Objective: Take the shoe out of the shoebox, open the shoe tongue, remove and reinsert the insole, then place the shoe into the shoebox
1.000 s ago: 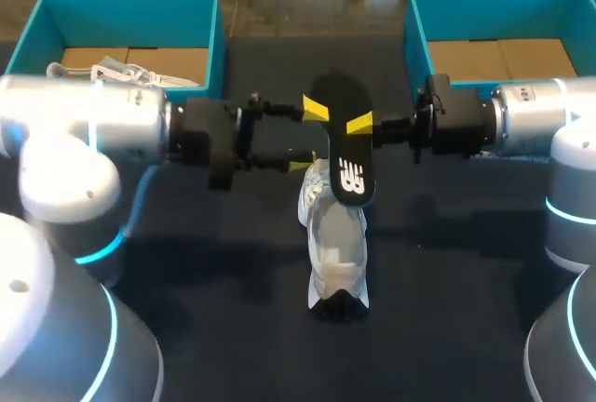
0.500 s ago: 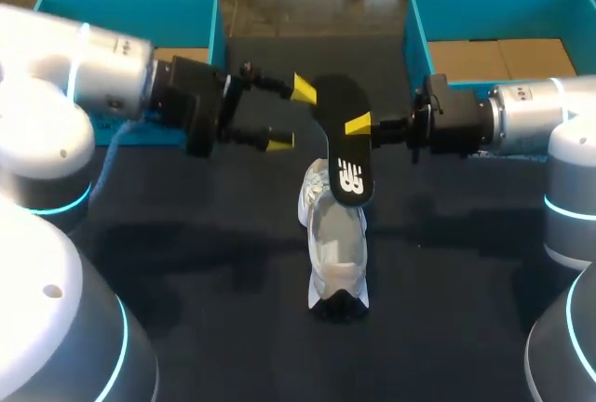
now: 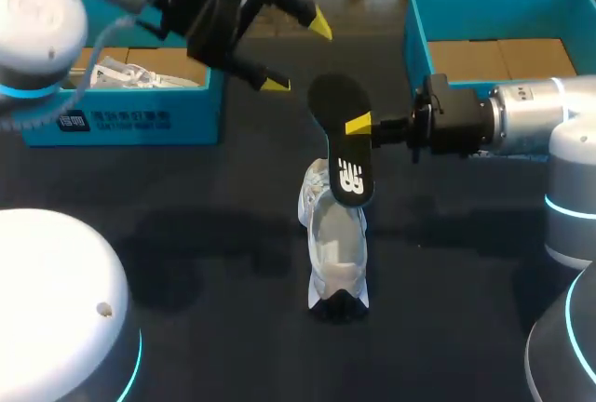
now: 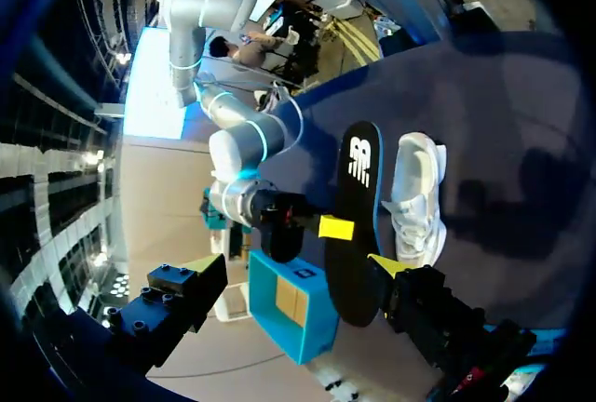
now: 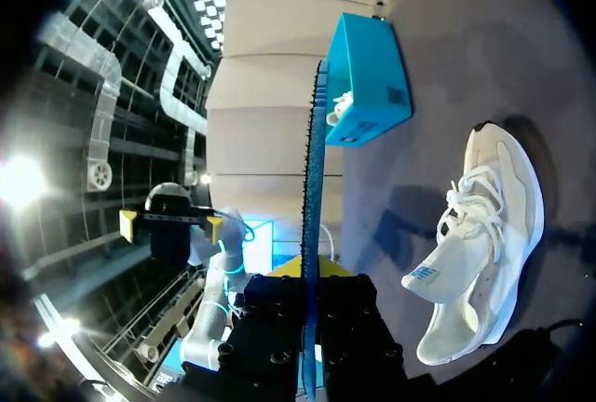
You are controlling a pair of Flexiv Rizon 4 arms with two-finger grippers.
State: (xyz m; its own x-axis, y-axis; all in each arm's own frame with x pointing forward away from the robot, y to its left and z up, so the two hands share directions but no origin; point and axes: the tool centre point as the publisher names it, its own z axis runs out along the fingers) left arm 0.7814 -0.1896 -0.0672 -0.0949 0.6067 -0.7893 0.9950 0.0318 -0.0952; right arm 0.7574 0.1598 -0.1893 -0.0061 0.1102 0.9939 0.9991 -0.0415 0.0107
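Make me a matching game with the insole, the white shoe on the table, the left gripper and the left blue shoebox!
Things
1. insole
2. white shoe
3. left gripper
4. left shoebox

Where or how
A. open, holding nothing, up in the air
B. has the other shoe inside
C. pinched in the right gripper
D. sitting on the dark table

Pairs: 1-C, 2-D, 3-A, 4-B
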